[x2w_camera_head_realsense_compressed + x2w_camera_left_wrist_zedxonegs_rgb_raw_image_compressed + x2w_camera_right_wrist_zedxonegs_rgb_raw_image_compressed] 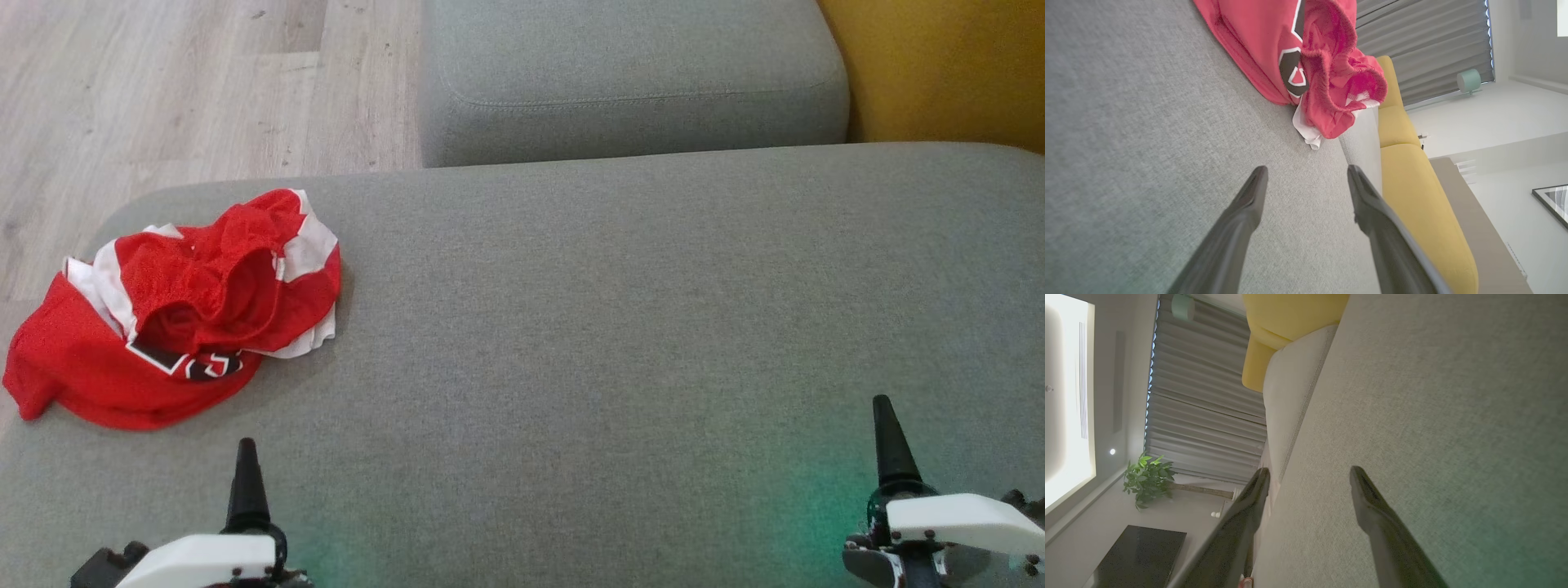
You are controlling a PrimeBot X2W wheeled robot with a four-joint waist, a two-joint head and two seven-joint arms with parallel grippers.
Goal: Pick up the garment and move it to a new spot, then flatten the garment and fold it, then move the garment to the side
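Left gripper [245,447]: lower left of the head view, low over the grey seat cushion [620,343]. In the left wrist view its fingers [1249,204] stand apart with nothing between them and point toward the garment.

Right gripper [883,407]: lower right of the head view, over bare cushion. Its fingers [1372,506] are likewise spread and empty, well apart from the garment.

Garment [175,314]: red mesh sportswear with white panels and a black-and-white printed mark. It lies crumpled in a heap at the left end of the seat cushion, near its rounded corner. The edges are tucked under one another and no clear hem or waistband is laid out.

Surroundings: a second grey cushion [629,77] lies beyond the seat, with yellow upholstery [947,65] at the far right and wood floor [163,90] at the far left.

Step in hand: the first, picking up the garment, which is not yet grasped.

Next move calls for: the left arm reaching forward to the heap, closing on a raised fold, and carrying it toward the open middle of the cushion. The right gripper is probably needed once flattening begins. The loose mesh will likely sag and drag when lifted.
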